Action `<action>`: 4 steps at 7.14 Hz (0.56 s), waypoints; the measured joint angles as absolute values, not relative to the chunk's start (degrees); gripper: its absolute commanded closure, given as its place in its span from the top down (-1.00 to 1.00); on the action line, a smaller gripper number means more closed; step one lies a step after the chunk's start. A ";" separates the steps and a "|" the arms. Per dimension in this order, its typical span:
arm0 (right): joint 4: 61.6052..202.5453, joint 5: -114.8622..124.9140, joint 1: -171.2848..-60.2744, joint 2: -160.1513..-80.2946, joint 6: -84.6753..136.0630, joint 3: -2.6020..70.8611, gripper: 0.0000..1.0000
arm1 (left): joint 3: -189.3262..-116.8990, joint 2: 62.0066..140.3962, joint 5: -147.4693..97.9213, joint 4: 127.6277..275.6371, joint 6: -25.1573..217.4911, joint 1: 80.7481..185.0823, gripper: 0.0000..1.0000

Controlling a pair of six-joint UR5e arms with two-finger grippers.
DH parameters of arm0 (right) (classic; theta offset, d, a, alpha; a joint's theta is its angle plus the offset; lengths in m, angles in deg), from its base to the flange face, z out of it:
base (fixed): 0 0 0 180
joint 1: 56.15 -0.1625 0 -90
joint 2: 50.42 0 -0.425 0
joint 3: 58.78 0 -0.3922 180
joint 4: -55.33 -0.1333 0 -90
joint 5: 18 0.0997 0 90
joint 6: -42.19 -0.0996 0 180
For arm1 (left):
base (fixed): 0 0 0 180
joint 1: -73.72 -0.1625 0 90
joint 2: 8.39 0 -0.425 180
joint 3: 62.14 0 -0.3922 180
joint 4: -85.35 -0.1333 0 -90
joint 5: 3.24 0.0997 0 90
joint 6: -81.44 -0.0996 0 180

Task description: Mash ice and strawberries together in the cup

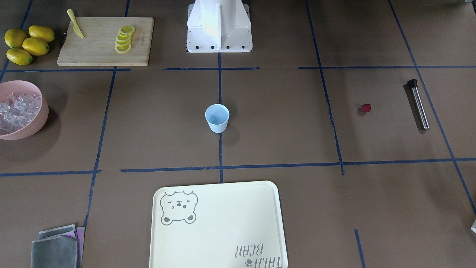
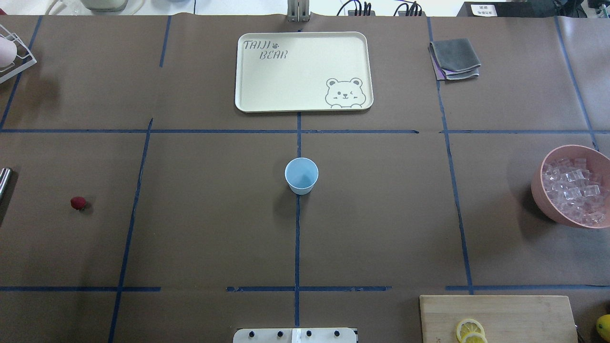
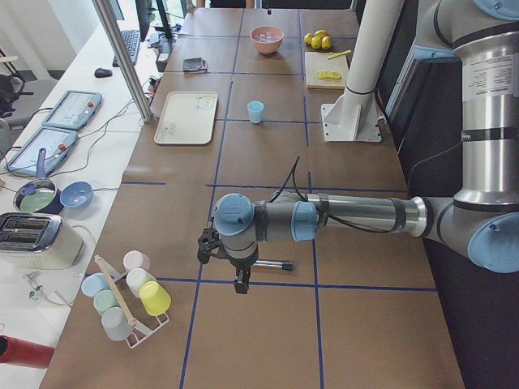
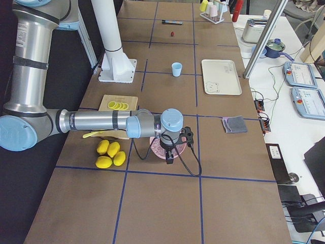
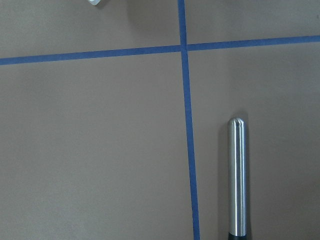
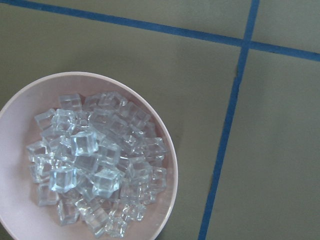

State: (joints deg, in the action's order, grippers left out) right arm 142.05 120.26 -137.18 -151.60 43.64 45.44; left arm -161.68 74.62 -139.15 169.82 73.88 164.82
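Brown taped table (image 2: 214, 224), cup (image 2: 301, 175) central — left end effector (image 3: 233, 274), right end effector (image 4: 170, 153): cannot tell how open.

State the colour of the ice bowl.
Pale pink; the bowl shows best in the right wrist view.

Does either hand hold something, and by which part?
Nothing seems held. The muddler, strawberry and cup rest on the table; the left hand and right hand show only from the side, too small to be sure.
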 measured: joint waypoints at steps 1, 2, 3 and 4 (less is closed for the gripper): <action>138.64 119.75 -133.88 -151.39 38.13 46.09 0.97 | -162.18 74.61 -139.31 169.91 73.83 164.76 1.00; 133.84 118.60 -130.03 -151.24 31.46 46.42 0.88 | -162.19 74.61 -139.36 170.88 73.78 164.73 1.00; 129.17 116.32 -126.07 -151.18 25.72 46.50 0.79 | -161.83 74.54 -139.37 172.44 73.80 164.70 1.00; 126.44 113.62 -123.43 -151.16 22.49 46.47 0.78 | -161.59 74.44 -139.38 173.45 73.86 164.69 1.00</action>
